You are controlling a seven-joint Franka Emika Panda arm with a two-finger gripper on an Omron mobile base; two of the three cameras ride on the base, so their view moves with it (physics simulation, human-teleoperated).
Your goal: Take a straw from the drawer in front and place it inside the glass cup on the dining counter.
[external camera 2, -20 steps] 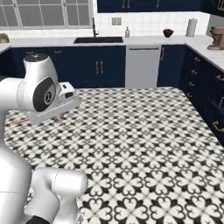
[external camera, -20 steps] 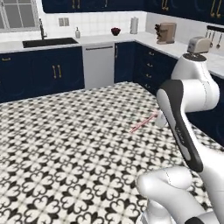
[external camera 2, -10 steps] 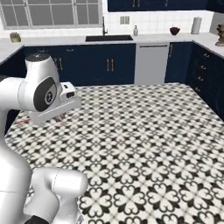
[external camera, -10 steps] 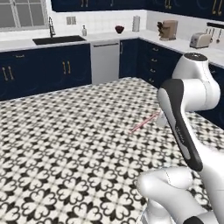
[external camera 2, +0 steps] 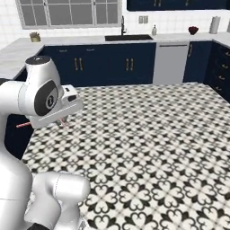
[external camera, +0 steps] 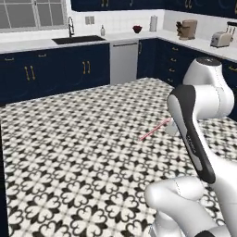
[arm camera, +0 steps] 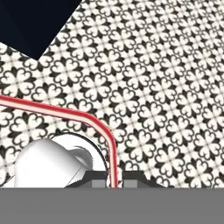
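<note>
- Pinkish-red straw [arm camera: 65,112] is sitting pinched between the gripper [arm camera: 114,178] fingertips, held above the patterned floor [external camera: 69,139].
- Judged light, thin and easily crushed; a gentle grip near one end is suiting it best.
- Navy cabinets [external camera 2: 103,65] are standing well beyond.

Floor: black-and-white patterned tile floor [external camera: 74,152] around me | Far wall: navy cabinets [external camera 2: 103,67], pale worktop [external camera: 28,45], dark sink [external camera 2: 127,37], steel dishwasher [external camera 2: 170,63] | Window [external camera 2: 67,13] above, plain grey panes | Right counter: toaster [external camera: 221,39]
</note>
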